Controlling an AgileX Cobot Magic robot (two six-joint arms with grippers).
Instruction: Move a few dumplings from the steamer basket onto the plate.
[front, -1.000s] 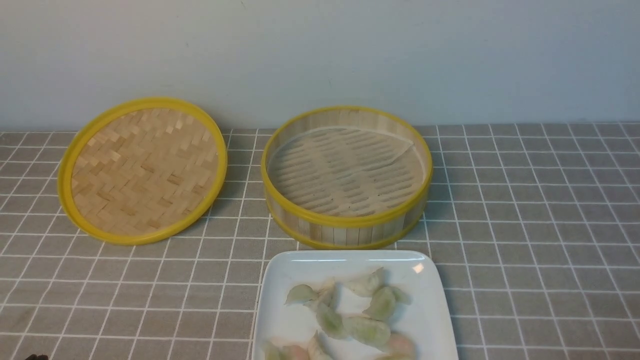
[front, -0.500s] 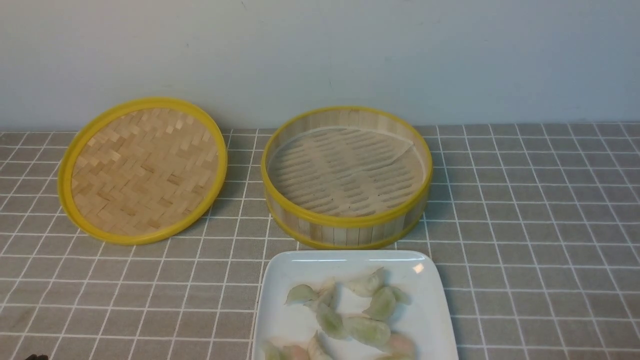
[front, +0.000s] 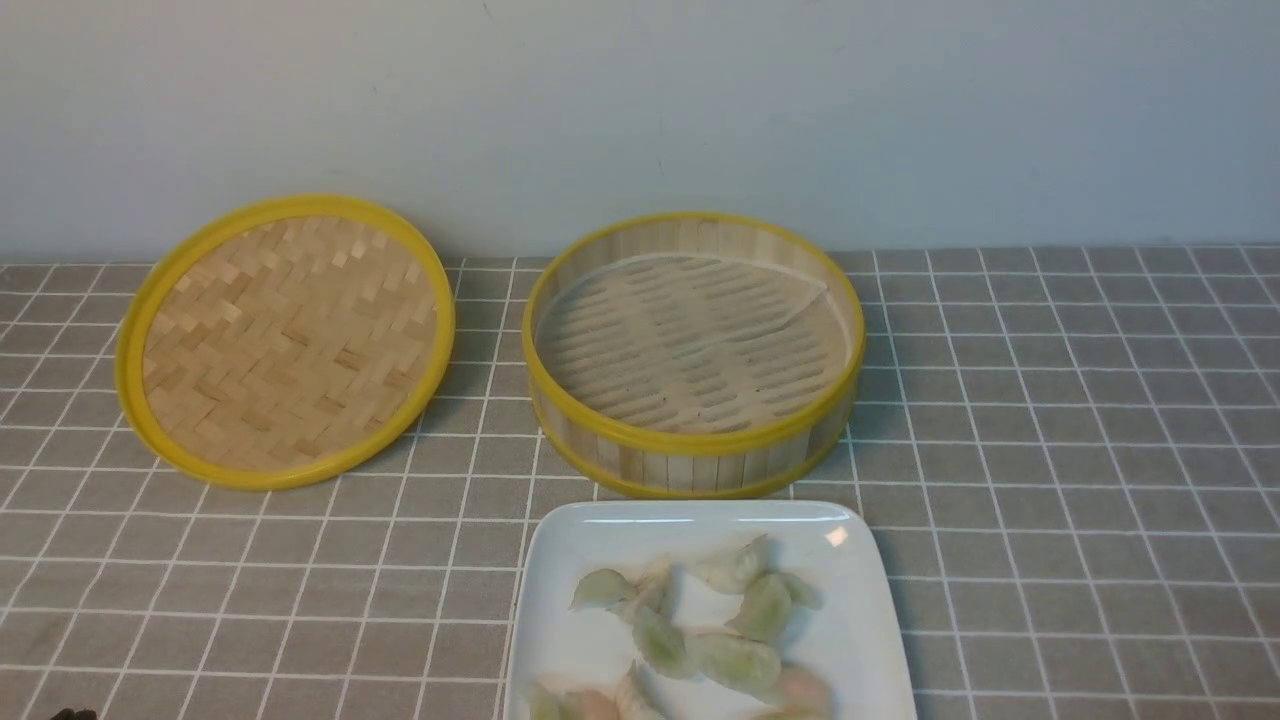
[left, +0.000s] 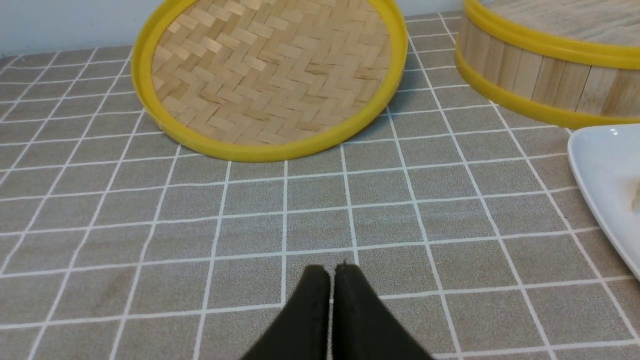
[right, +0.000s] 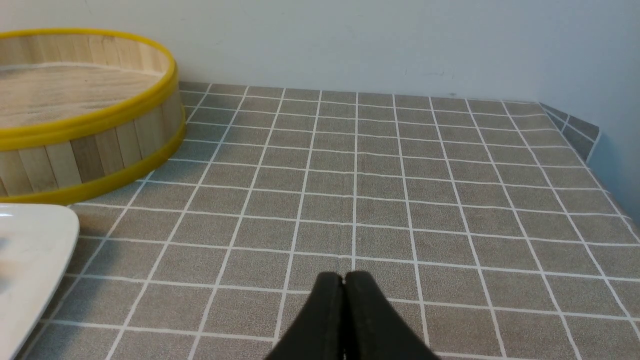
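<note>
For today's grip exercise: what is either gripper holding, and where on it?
Nothing. The left gripper and right gripper are both shut on nothing.

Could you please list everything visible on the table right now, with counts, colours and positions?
dumplings: several, exact count unclear as the picture's edge cuts the pile; pale green-white, some pinkish; on the plate.
plate: one, white, near edge of the table, just in front of the basket.
steamer basket: one, bamboo with yellow rims, centre; only its liner inside.
lid: one, woven bamboo with yellow rim, left of the basket, leaning against the wall.
tablecloth: one, grey with white grid, covering the table.
left gripper: one, black, shut, empty, above the cloth.
right gripper: one, black, shut, empty, above the cloth.
</note>
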